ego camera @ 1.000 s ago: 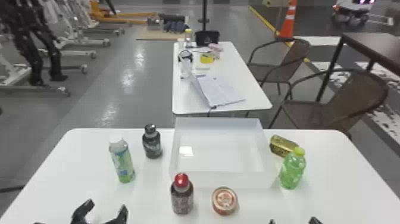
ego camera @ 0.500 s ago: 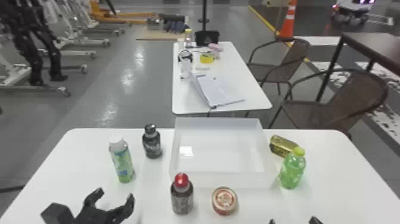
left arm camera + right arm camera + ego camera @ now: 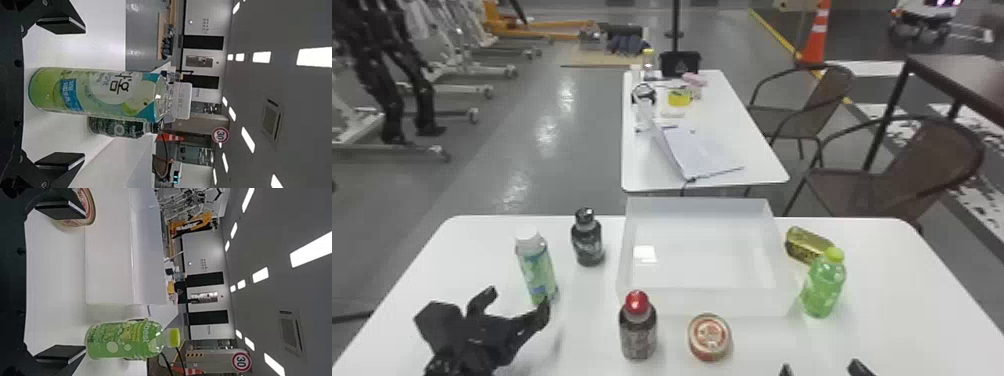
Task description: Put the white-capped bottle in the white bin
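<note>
My left gripper [image 3: 514, 305] is open at the table's left, just short of the white-capped bottle [image 3: 536, 270], which stands upright. In the left wrist view the white-capped bottle [image 3: 98, 94] stands between the spread fingers of the left gripper [image 3: 60, 94], a little beyond their tips, with no contact visible. The white bin [image 3: 702, 302] sits at the middle of the table, right of that bottle. My right gripper [image 3: 822, 370] is parked at the bottom edge; in the right wrist view the right gripper [image 3: 60, 284] is open and holds nothing.
A black-capped dark bottle [image 3: 588, 242] stands between the white-capped bottle and the bin. Nearer are a red-capped bottle [image 3: 638, 330] and a round can [image 3: 710, 337]. Right of the bin are a green bottle [image 3: 823, 287] and a gold can [image 3: 807, 245].
My left gripper has moved forward from the table's near edge, close to the white-capped bottle. The right gripper and the objects have stayed put.
</note>
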Robot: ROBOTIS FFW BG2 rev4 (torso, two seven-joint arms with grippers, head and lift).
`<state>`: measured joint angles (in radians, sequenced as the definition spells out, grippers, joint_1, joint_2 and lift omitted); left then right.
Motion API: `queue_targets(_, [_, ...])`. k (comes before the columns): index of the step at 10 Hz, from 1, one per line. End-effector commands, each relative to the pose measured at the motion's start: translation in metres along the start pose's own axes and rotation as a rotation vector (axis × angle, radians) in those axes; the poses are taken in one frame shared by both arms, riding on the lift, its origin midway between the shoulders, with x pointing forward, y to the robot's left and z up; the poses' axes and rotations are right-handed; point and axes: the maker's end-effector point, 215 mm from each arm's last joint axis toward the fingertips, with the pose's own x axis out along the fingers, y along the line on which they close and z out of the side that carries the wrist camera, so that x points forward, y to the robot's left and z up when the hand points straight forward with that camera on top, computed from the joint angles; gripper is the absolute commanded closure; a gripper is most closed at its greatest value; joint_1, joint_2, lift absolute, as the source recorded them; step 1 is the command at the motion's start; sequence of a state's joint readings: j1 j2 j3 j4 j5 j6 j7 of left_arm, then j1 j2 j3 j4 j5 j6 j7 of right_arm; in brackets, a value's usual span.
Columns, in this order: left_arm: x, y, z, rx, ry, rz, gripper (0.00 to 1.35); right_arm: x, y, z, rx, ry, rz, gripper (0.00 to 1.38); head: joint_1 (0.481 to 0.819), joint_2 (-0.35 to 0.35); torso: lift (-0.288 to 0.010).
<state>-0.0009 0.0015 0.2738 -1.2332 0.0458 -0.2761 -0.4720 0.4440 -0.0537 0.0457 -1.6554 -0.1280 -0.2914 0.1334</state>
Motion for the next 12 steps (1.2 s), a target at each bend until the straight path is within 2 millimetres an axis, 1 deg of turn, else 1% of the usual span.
queue_targets(1, [0.020, -0.012, 0.005, -0.007, -0.015, -0.020, 0.16, 0.001, 0.002, 0.000, 0.000, 0.000, 0.003, 0.09, 0.549, 0.000, -0.100])
queue_targets(2, [0.031, -0.021, 0.008, -0.020, -0.025, -0.033, 0.16, 0.002, 0.001, 0.000, 0.001, -0.002, 0.003, 0.09, 0.549, 0.000, -0.100])
queue_targets(3, [0.039, -0.023, 0.009, -0.016, -0.022, -0.039, 0.16, 0.003, 0.002, 0.001, 0.002, -0.003, 0.005, 0.09, 0.549, 0.000, -0.100])
queue_targets(4, [0.046, -0.021, 0.008, 0.000, -0.011, -0.031, 0.16, 0.004, 0.004, 0.000, 0.003, -0.003, 0.007, 0.09, 0.549, 0.000, -0.100])
queue_targets(6, [0.055, -0.011, -0.004, -0.001, 0.025, 0.009, 0.17, 0.006, 0.005, 0.002, 0.003, -0.006, 0.010, 0.09, 0.549, 0.000, -0.100])
queue_targets(7, [0.055, -0.006, -0.007, 0.002, 0.030, 0.025, 0.21, 0.007, 0.005, 0.002, 0.002, -0.007, 0.014, 0.09, 0.549, 0.000, -0.100])
queue_targets(8, [0.055, -0.001, -0.002, 0.015, 0.007, 0.036, 0.39, 0.007, 0.005, 0.002, 0.002, -0.006, 0.013, 0.09, 0.549, 0.000, -0.100])
queue_targets(9, [0.055, 0.003, 0.003, 0.039, -0.011, 0.040, 0.81, 0.008, 0.006, 0.002, 0.001, -0.007, 0.017, 0.09, 0.549, 0.000, -0.100])
queue_targets(10, [0.054, 0.006, 0.008, 0.066, -0.023, 0.053, 0.99, 0.007, 0.006, 0.001, 0.001, -0.005, 0.017, 0.09, 0.549, 0.000, -0.100])
queue_targets(12, [0.053, 0.009, 0.013, 0.081, -0.037, 0.061, 0.99, 0.008, 0.006, 0.002, 0.003, -0.007, 0.017, 0.09, 0.549, 0.000, -0.100])
